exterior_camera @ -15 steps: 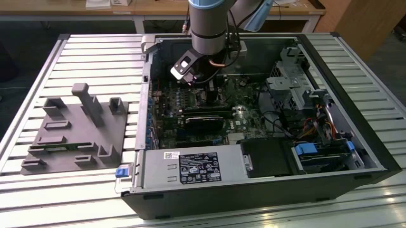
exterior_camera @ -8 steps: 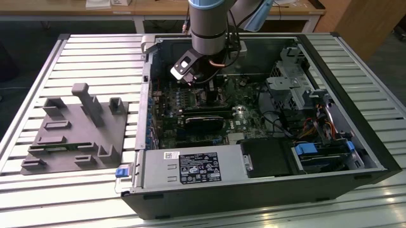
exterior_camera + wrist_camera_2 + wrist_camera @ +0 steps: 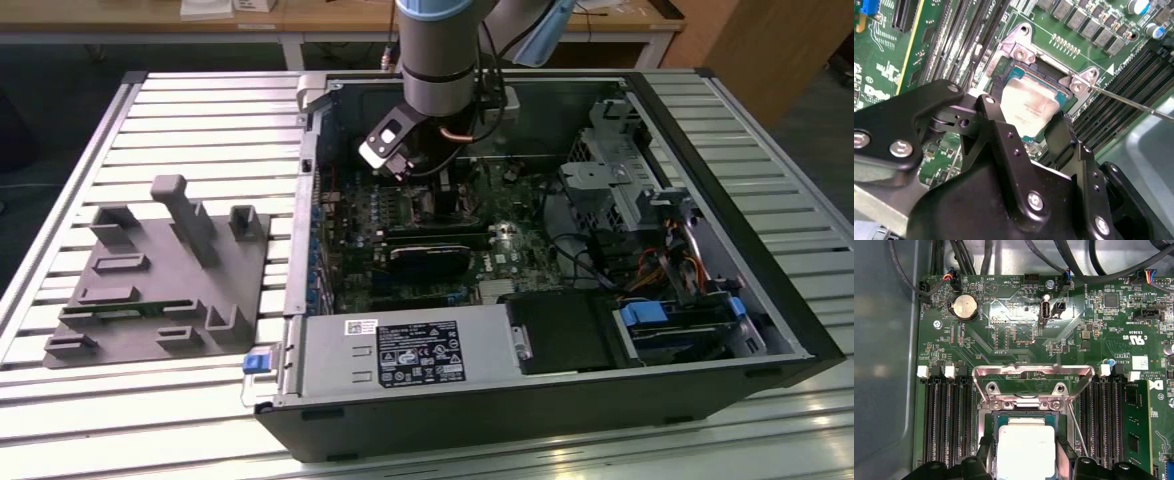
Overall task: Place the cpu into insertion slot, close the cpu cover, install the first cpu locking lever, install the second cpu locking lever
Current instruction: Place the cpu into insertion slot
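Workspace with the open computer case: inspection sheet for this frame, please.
Surface: slatted metal table, open computer case lying on it.
Job's things: cpu sits at the insertion slot, silvery top up; cpu cover raised open; two thin locking levers jut out beside the slot.
Clutter: grey fixture tray on the exterior view's left, beside the case.
Gripper: low over the cpu; grip cannot be told.
Cables: black cables at the motherboard edge; coloured wires inside the case.
Surroundings: wooden desks behind the table.

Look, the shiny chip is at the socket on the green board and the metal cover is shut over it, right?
No: the first wrist view shows the cover standing open, off the cpu. The cpu is at the insertion slot on the green board, as you said.
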`<state>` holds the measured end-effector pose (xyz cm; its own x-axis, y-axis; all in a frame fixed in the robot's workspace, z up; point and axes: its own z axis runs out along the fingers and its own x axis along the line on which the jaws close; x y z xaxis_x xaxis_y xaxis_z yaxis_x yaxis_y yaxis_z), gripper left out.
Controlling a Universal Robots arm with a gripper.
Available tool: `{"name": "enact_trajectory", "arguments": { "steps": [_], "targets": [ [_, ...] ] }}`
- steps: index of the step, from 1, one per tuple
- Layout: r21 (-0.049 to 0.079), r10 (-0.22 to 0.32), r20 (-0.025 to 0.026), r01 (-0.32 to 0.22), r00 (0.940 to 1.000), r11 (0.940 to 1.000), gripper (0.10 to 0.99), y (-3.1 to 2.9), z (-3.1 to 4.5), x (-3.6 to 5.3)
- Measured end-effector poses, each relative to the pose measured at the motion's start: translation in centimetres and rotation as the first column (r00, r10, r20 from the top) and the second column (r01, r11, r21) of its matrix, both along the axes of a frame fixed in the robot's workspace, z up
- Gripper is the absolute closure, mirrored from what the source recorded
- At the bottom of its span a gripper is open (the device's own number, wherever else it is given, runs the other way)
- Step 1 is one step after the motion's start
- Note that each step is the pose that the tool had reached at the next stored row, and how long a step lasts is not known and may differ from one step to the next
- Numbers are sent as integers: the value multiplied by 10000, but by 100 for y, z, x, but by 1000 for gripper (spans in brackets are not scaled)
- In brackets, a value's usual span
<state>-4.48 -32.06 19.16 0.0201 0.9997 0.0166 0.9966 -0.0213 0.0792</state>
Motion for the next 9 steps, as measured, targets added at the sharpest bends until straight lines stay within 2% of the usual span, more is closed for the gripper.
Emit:
{"name": "enact_trajectory", "arguments": {
  "steps": [4,9],
  "targets": [
    [-4,0,-2,0,10000,10000,475,0,6,0],
    [-2,0,-1,0,10000,10000,475,0,75,0]
  ]
}}
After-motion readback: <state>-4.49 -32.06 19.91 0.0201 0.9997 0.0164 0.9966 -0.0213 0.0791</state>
